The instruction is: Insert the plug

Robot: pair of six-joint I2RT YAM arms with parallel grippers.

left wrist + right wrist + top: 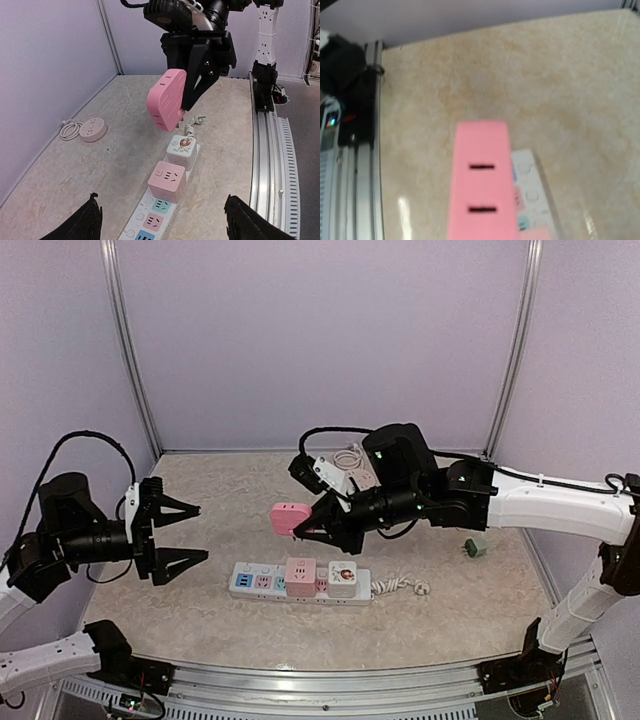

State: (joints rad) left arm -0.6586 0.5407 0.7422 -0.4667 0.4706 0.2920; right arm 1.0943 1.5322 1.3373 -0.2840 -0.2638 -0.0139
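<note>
The plug (290, 517), a flat pink block with slots, hangs tilted in the air above the left half of the power strip (262, 583). My right gripper (312, 531) is shut on its rear end. The left wrist view shows the plug (167, 99) above a white cube (182, 149) and a pink cube (167, 180), both plugged into the strip (150, 220). The right wrist view looks along the plug (480, 185) down at the strip's free sockets (530, 185). My left gripper (200, 533) stands open and empty to the left of the strip, pointing at it.
A round pink socket with a coiled white cable (352, 462) lies at the back. A small green plug (476, 547) sits at the right. The strip's white cord and plug (410, 587) trail off its right end. A metal rail (272, 165) runs along the near edge.
</note>
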